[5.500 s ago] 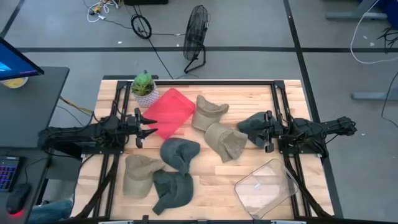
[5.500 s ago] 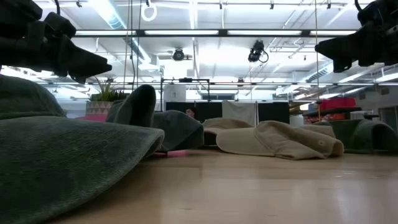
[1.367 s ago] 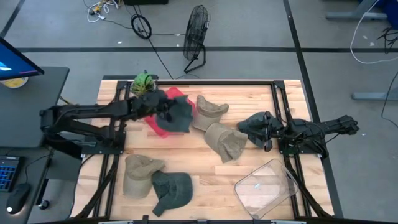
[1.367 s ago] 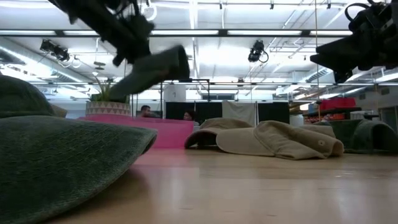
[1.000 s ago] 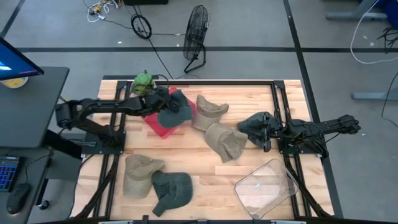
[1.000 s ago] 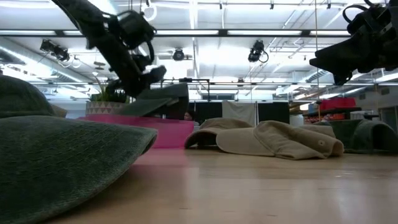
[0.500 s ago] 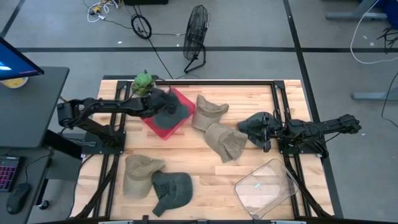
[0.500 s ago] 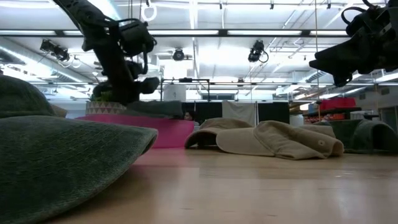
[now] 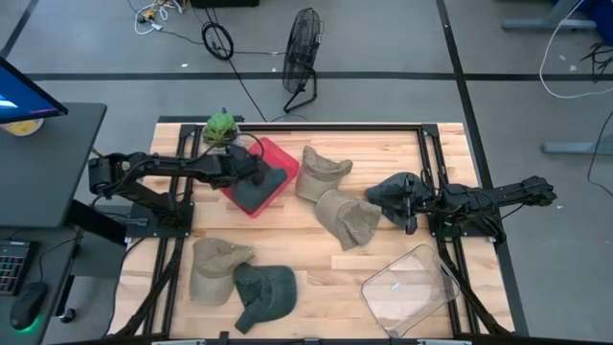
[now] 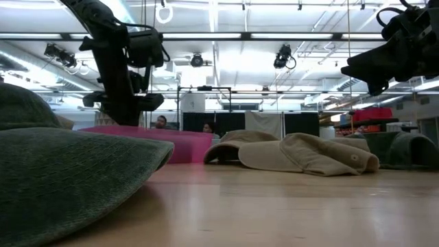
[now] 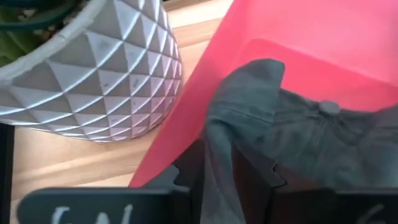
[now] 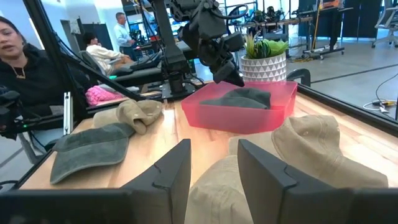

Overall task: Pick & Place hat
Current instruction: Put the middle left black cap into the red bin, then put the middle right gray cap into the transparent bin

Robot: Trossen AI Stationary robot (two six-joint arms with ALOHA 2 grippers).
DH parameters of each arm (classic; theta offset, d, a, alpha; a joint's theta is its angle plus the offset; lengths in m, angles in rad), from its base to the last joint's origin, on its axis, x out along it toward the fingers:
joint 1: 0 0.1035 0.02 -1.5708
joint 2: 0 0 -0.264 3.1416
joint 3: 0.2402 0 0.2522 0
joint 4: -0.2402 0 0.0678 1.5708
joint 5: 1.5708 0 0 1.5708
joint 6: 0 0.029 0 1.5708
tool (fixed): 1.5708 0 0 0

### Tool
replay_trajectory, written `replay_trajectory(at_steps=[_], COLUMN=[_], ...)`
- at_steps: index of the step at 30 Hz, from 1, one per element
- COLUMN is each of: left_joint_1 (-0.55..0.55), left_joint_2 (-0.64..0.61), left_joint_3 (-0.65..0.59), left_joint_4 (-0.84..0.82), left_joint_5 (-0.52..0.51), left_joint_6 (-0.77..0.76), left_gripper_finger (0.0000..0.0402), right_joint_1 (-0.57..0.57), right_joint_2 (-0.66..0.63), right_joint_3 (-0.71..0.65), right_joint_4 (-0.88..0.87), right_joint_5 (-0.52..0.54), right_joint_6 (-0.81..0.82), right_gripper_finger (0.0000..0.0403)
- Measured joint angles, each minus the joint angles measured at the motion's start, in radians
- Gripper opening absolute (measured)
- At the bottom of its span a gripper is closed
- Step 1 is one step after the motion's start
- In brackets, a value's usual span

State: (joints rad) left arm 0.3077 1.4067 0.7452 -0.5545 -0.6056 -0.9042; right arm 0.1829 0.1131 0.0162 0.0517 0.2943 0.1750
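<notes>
- Your left gripper [image 9: 257, 175] is over the pink tray [image 9: 280, 155] near the counter's far left corner, beside the potted plant [image 9: 220, 126]. Its fingers are closed to a narrow gap on a fold of the dark grey hat [image 11: 292, 134].
- That hat lies inside the tray, its crown facing up.
- Your right gripper [image 9: 414, 201] waits at the counter's right edge, fingers parted, holding nothing, beside another dark hat [image 9: 388, 192].
- Five more hats lie loose on the counter [image 9: 316, 268]; a clear bin [image 9: 407, 287] sits at the near right corner.
- Judgement: the hat is soft, light cloth. It will sag and fold, not slip. Pinch a brim edge or crown fold.
</notes>
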Motion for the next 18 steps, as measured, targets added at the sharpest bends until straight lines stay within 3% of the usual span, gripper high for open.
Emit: replay_trajectory(at_steps=[3,10,18], left_joint_1=[0.001,-0.026,-0.099], left_joint_2=[0.000,-0.032,-0.161], left_joint_3=[0.000,0.081,0.184], left_joint_4=[0.013,0.006,0.009], left_joint_5=[-0.001,-0.001,-0.001], left_joint_6=[-0.001,0.191,0.485], left_gripper_finger=[0.0101,0.0110,0.0110], right_joint_1=[0.000,0.000,0.000], right_joint_2=[0.000,0.000,0.000], right_joint_3=[0.000,0.000,0.000], right_joint_4=[0.000,0.039,0.183], right_joint_5=[0.000,0.003,0.000], right_joint_6=[0.011,0.051,0.023], right_gripper_finger=[0.0135,0.0135,0.0135])
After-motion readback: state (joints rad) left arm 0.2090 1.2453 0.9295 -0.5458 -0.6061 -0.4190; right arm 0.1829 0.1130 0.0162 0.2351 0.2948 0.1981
